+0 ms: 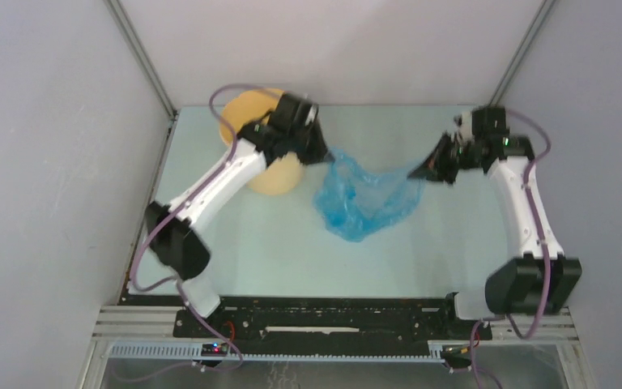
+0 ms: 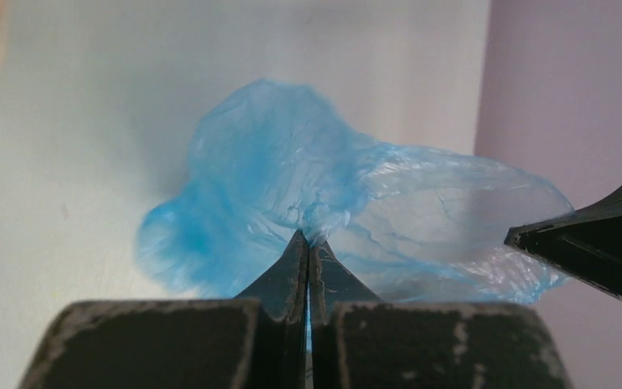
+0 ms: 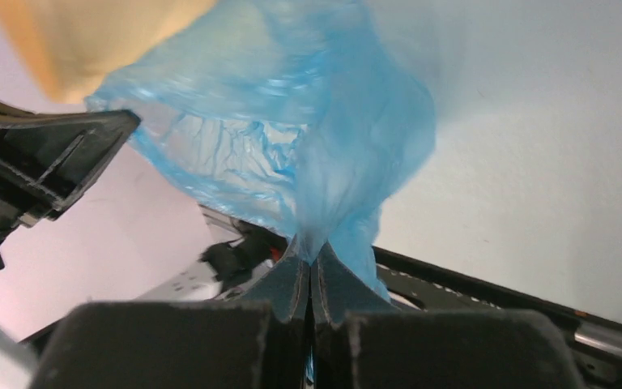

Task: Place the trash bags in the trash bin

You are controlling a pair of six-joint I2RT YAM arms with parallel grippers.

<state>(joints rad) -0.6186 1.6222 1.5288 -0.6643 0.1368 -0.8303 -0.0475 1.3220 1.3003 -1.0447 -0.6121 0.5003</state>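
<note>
The light-blue translucent trash bag (image 1: pixel 366 198) hangs stretched between both grippers above the table middle. My left gripper (image 1: pixel 325 156) is shut on its left edge, pinching a fold of film (image 2: pixel 312 237) between the tips. My right gripper (image 1: pixel 418 172) is shut on the bag's right edge, where the plastic bunches into the closed tips (image 3: pixel 312 258). The bag (image 3: pixel 291 121) sags open between the two holds. The pale yellow-tan trash bin (image 1: pixel 269 166) stands at the back left, partly hidden behind my left arm, just left of the bag; its blurred side (image 3: pixel 89 36) shows in the right wrist view.
Grey enclosure walls (image 1: pixel 65 162) close in on both sides and the back. The black base rail (image 1: pixel 324 312) runs along the near table edge. The right gripper's fingers (image 2: pixel 599 243) enter the left wrist view from the right.
</note>
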